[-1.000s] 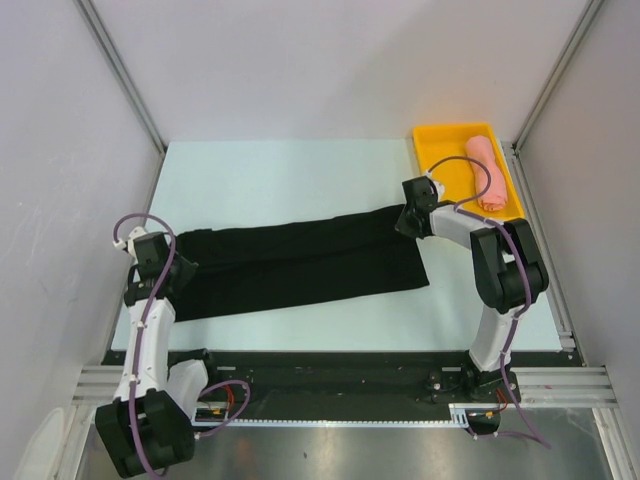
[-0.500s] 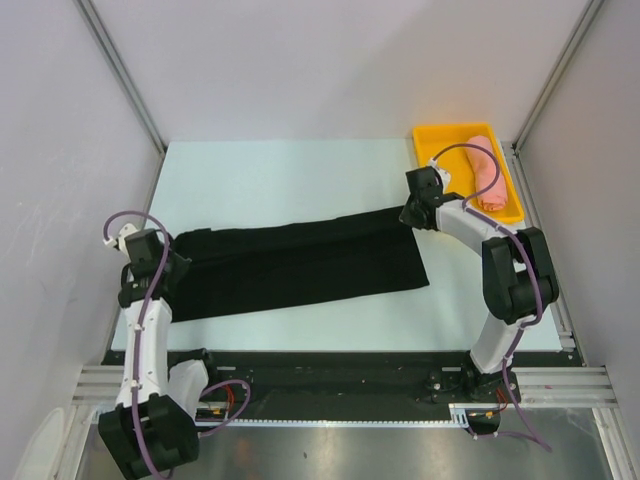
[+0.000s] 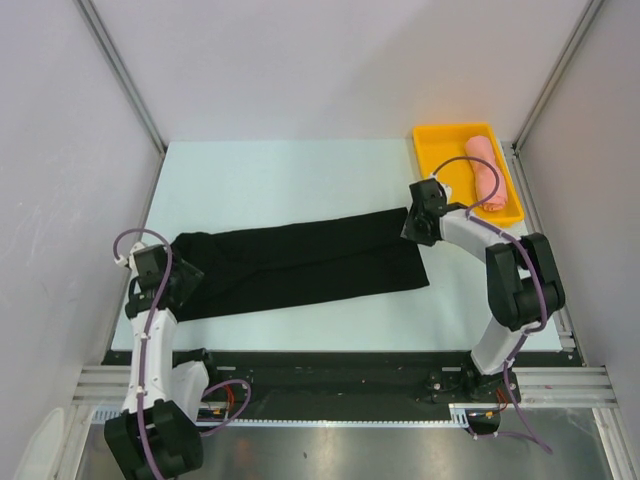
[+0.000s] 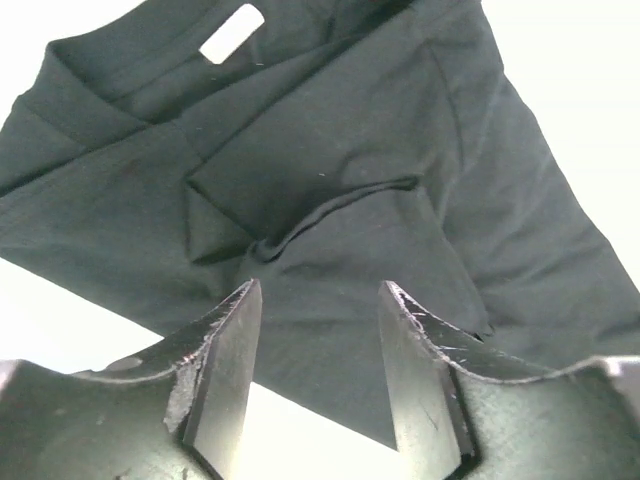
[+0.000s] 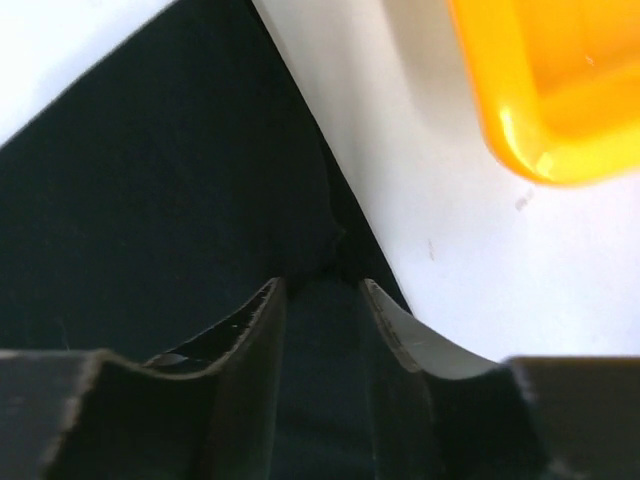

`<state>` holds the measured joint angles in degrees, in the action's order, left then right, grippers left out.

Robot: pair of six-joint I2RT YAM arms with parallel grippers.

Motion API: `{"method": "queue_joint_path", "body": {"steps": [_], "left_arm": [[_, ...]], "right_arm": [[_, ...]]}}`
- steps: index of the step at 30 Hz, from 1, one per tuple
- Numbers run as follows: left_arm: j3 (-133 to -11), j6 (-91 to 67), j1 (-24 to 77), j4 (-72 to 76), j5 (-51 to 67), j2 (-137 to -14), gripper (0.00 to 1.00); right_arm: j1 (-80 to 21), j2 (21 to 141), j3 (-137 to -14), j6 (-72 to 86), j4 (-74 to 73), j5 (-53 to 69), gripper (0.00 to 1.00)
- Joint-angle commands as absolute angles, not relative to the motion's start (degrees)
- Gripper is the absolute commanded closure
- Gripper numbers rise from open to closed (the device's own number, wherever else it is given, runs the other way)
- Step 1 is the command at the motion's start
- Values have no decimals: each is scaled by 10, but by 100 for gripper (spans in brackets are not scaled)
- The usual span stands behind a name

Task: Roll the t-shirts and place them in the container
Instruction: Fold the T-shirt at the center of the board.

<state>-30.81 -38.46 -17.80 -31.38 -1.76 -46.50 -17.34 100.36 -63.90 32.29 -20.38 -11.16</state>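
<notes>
The black t-shirt (image 3: 300, 260) lies folded into a long strip across the table, its collar end with a white neck label (image 4: 231, 33) at the left. My left gripper (image 3: 183, 278) hovers at that left end, jaws open (image 4: 318, 290), over the cloth's near edge with nothing between them. At the strip's far right corner my right gripper (image 3: 412, 228) stands open (image 5: 322, 285) just above the dark cloth (image 5: 150, 180), which lies slack under the jaws. A salmon-pink rolled t-shirt (image 3: 485, 172) rests in the yellow tray (image 3: 425, 150).
The yellow tray's corner (image 5: 540, 90) sits close to the right gripper, at the table's back right. Grey walls and metal frame posts (image 3: 120, 75) close in the sides. The table's near edge (image 3: 330, 350) runs along the arm bases.
Both grippers have gone from shut to open and let go of the black t-shirt's ends. The left end has settled on the table; both arms shifted slightly.
</notes>
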Motion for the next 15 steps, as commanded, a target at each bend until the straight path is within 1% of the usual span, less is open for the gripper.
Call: {"method": "queue_joint_path", "body": {"steps": [1,5,7,8,10,11,14,15], "left_arm": [[-335,-378,-185,-299,11,-442,44],[-364,-361,-185,-270,1,-470,48],[-380,-359,-185,-239,1,-498,52],[-388,-354,-185,-230,2,-533,53],[-415,-346,-184,-217,7,-570,53],[-428,-342,-185,-215,4,-609,53],[-468,-336,-184,-207,-30,-666,49],[-490,-328,-184,-202,-32,-706,49]], "right_arm": [[-159,917,-636,305,-212,-94,57],[-186,894,-637,313,-166,-51,64],[-216,898,-637,309,-119,-42,62],[-223,914,-637,308,-103,-33,60],[-230,932,-639,311,-59,-8,61],[-232,954,-639,316,-48,-6,60],[-232,997,-642,316,-14,10,61],[-233,1008,-642,315,-8,9,61]]}}
